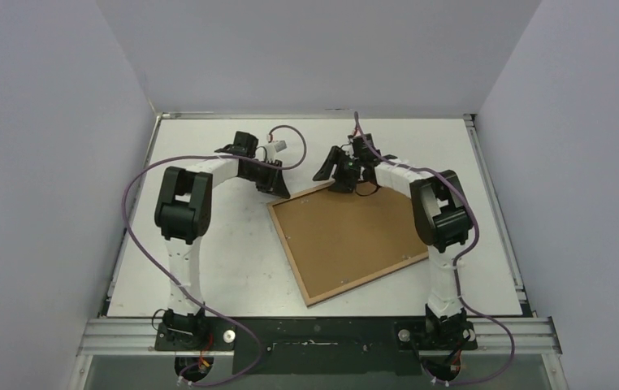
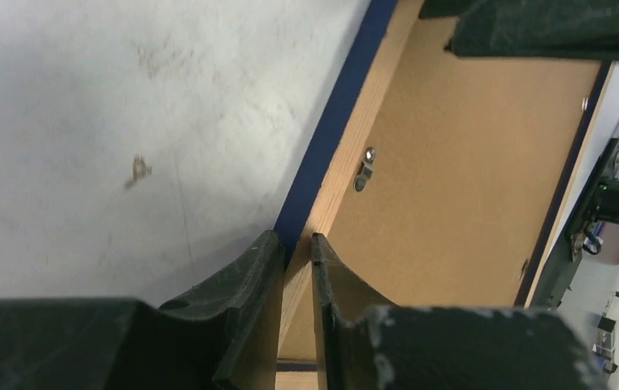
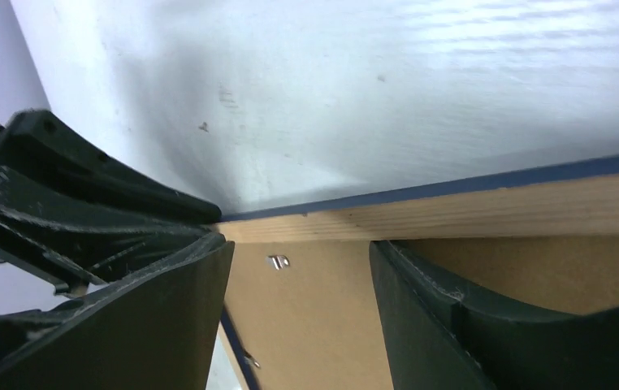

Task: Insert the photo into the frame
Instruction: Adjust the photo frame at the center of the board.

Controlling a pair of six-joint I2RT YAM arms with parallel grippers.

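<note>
Here we are at the far side of the bench, and the frame lies face down, wooden back up and set at an angle between the two arms, with its navy front edge showing only along the side. The brown backing board sits in it, and a small metal tab rests by the rim. The left claw is at the far left corner, its two fingers drawn in tight on either side of the wooden rim, clamped on the frame's edge. The right claw hangs just above the neighbouring far edge with its fingers spread well apart over rim and board, gripping nothing. And the photo? Nowhere to be seen in any of the three views, so I can't say where it lies. This looks like the early step: getting a hold on the frame so the back can be dealt with. Next, I'd say, the left side needs to keep that corner steady or tip it up, while the right finds a firm hold on the far rim or works the tabs loose. The rim is thin, so a shallow pinch could slip.
</note>
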